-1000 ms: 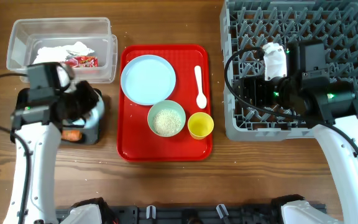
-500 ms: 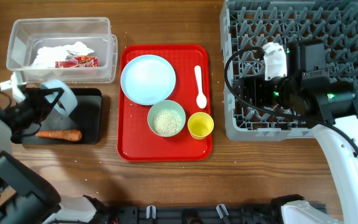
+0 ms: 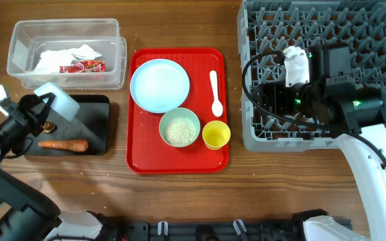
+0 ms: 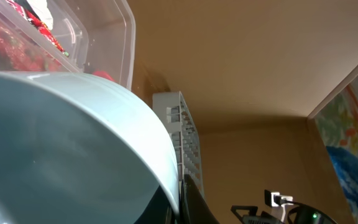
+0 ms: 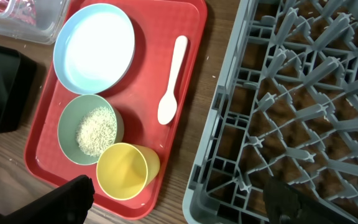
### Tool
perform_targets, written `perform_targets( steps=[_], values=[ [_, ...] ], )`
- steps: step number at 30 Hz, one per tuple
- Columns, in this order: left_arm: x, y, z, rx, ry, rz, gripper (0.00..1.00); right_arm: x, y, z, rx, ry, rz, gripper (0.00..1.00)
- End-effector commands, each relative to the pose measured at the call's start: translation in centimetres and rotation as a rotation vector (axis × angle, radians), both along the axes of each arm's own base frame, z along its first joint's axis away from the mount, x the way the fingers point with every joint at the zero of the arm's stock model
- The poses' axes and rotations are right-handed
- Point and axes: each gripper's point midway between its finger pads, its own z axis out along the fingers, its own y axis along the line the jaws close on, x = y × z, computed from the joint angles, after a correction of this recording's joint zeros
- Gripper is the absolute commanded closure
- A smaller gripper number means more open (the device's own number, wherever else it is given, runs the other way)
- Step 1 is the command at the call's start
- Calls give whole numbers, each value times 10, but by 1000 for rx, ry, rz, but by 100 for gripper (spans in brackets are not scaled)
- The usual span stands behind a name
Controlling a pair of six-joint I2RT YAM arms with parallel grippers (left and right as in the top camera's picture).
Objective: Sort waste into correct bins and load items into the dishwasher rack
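Blue bowl (image 3: 62, 102), gripped by left hand (image 3: 40, 112), tilts over black tray (image 3: 96, 128) (right hand (image 5: 182, 198) gapes empty; wrapper (image 3: 89, 65) print unreadable).

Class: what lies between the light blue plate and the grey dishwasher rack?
A white plastic spoon lies on the red tray between the plate and the rack, then a strip of wooden table. The overhead view shows it.

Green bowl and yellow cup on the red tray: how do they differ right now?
The green bowl holds white rice; the yellow cup looks empty. The bowl is wider and shallower, the cup narrower. Both sit open side up, next to each other on the red tray.
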Motion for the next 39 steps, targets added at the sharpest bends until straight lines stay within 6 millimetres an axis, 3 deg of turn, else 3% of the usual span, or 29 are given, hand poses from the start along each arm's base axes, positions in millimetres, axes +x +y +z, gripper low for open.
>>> perform_targets(
  steps=[1,4,7,9,14,19,21,24,27,31,32,36,39],
  values=[
    [6,-37,22,167,-2,-73,96,-2,-2,0,-7,-4,0,10],
    [3,-96,20,486,102,-160,96,-2,-2,0,-7,-4,0,10],
    [-8,-138,4,724,219,-216,96,-2,-2,0,-7,-5,0,10],
    [-21,-171,-19,868,322,-291,96,-2,-2,0,-6,-6,0,10],
    [-40,-219,-69,1087,479,-413,96,-2,-2,0,-8,-5,2,10],
    [-62,-247,-114,1190,597,-552,96,-2,-2,0,-9,-5,2,10],
    [-68,-256,-123,1208,609,-595,94,-2,-2,0,-8,-5,2,10],
    [-75,-267,-127,1227,595,-640,57,-2,-2,0,-9,-5,2,10],
    [-72,-270,-124,1227,574,-639,38,-2,-2,0,-9,-7,2,10],
    [-42,-299,-88,1288,315,-723,35,-1,-2,0,-8,-9,2,10],
    [-45,-313,-86,1340,201,-813,34,-1,-2,0,-8,-9,2,10],
    [-66,-340,-96,1426,50,-1012,40,-2,-2,0,-8,-8,2,10],
    [-73,-344,-114,1451,68,-1081,43,-2,-2,-1,-9,-4,2,10]
  ],
)
